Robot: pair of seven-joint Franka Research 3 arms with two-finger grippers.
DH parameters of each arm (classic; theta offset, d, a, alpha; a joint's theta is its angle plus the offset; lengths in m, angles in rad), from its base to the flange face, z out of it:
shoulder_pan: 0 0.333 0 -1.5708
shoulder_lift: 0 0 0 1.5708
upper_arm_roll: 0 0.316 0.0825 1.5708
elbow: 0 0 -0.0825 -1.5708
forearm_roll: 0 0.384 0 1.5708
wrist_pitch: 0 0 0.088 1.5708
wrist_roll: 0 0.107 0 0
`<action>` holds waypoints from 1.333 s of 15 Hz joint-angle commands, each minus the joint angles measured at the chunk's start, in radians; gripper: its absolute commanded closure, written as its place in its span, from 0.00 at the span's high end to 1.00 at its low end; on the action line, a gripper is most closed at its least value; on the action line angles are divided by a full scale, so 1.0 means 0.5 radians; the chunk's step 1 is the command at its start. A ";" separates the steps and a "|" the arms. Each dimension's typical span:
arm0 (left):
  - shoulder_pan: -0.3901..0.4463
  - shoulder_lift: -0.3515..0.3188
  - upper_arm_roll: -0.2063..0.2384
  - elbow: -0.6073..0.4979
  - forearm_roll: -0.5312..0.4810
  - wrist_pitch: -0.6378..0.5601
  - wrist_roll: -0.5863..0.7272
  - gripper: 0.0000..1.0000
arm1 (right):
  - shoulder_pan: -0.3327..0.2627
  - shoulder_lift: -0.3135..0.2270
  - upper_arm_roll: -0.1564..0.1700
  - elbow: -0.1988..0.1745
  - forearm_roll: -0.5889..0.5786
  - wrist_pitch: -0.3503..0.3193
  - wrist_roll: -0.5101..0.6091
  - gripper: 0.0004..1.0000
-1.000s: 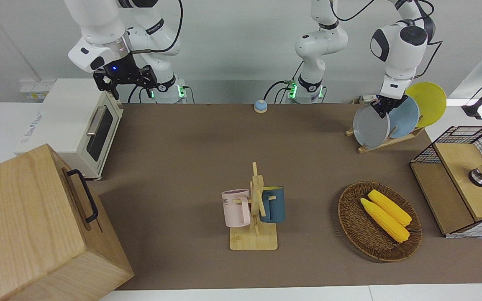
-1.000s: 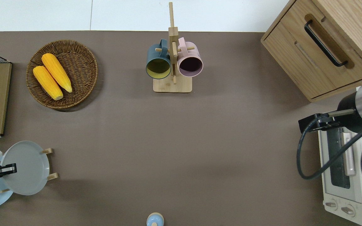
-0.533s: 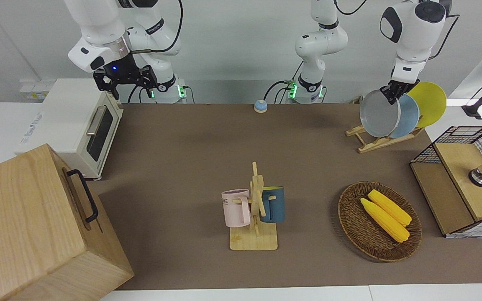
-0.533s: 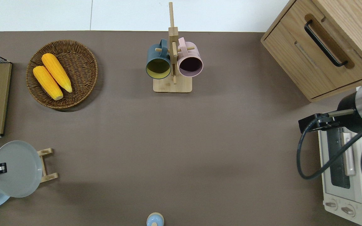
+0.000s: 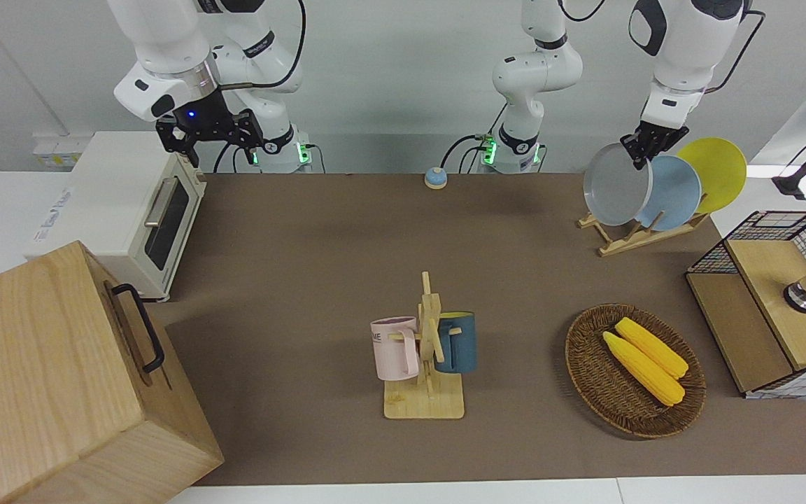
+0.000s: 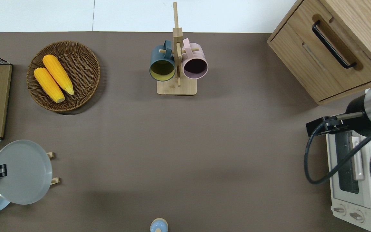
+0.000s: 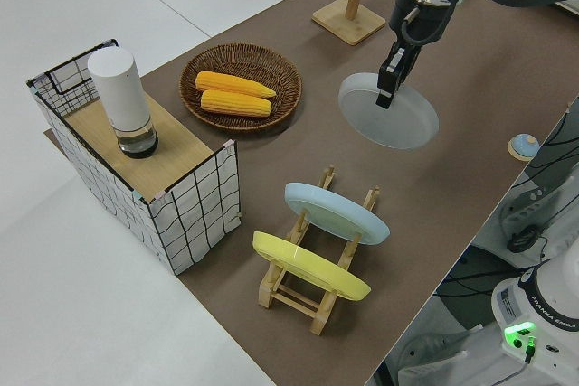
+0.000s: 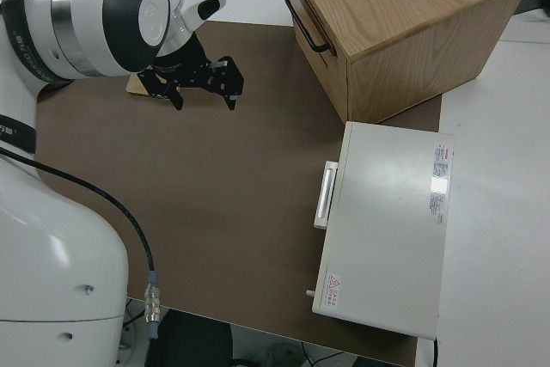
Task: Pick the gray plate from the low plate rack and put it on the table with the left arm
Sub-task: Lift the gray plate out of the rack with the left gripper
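1. Left claw (image 5: pixel 643 148) pinches the top rim of the gray plate (image 5: pixel 616 184), which hangs below it, face tilted, lifted clear of the low plate rack (image 5: pixel 637 234) and over the rack's end toward mid-table.
2. Key relation: plate dangles edge-down from the claw, w/ bare tabletop (image 6: pixel 172 145) opening toward the right arm's end; judged next: carry that way, flatten the plate, lower.
3. Left in the rack: light-blue plate (image 7: pixel 336 211) and yellow plate (image 7: pixel 309 266), both apart from the held one.
4. Nearby: wicker basket (image 6: pixel 89 64) w/ two corn cobs (image 6: pixel 53 78), farther from the robots than the rack; wire crate (image 7: pixel 194 205) at the table's end; small blue bell (image 6: pixel 158 225) close to the robots, mid-table.
5. Mug stand (image 6: pixel 176 74) well apart. Drop zone looks open; bell is the only nearby item.
6. Right arm parked, claw (image 8: pixel 202 85) spread open.
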 commanded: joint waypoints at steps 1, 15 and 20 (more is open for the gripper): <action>-0.090 0.081 0.016 0.012 -0.276 -0.001 0.056 0.00 | -0.047 -0.004 0.043 0.015 -0.013 -0.022 0.024 0.98; -0.075 0.207 0.044 -0.230 -1.173 0.170 0.731 0.01 | -0.047 -0.004 0.040 0.015 -0.013 -0.022 0.024 0.98; -0.084 0.253 0.044 -0.439 -1.345 0.403 0.927 0.01 | -0.047 -0.004 0.043 0.015 -0.013 -0.022 0.024 0.98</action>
